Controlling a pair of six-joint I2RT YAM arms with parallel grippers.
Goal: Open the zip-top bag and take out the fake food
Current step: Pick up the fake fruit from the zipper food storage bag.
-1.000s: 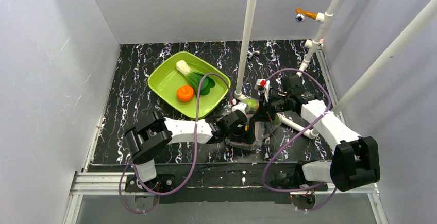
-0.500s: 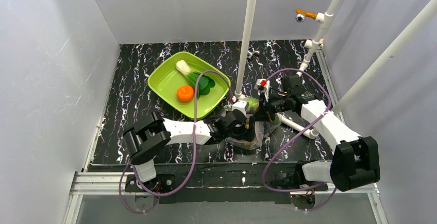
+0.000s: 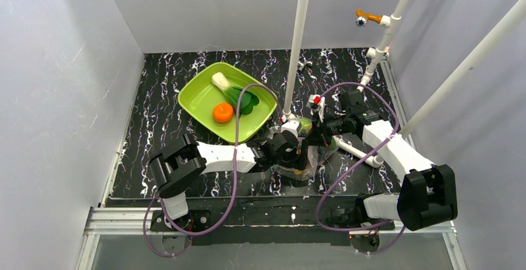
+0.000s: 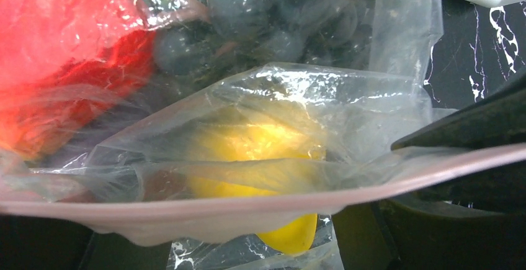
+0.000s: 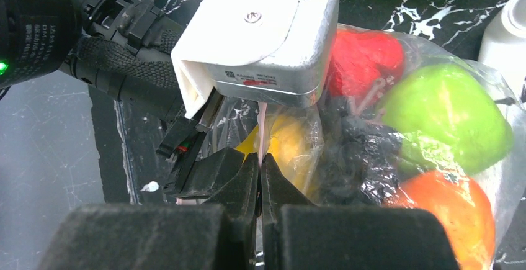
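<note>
Zip-top bag (image 3: 308, 166) sits on the black table (image 3: 160, 118) between both arms. Its pinkish zip strip (image 4: 260, 205) is pinched in the closed right gripper (image 5: 260, 161). The left gripper (image 5: 211, 169) is just beside it, its grip unclear. Clear and crinkled, the bag bulges with a lemon (image 4: 260, 146), red fruit (image 4: 56, 46), grapes (image 4: 260, 15) and a green apple (image 5: 446, 115).

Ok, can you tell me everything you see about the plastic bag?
The zip-top bag is clear, crinkly plastic with a pinkish zip strip along one edge. It sits bunched up on the black marbled table between the two arms. Inside are a red fruit, green apple, orange, yellow lemon and dark grapes. The right hand pinches the strip. The left hand is right against it, its grip unclear.
</note>
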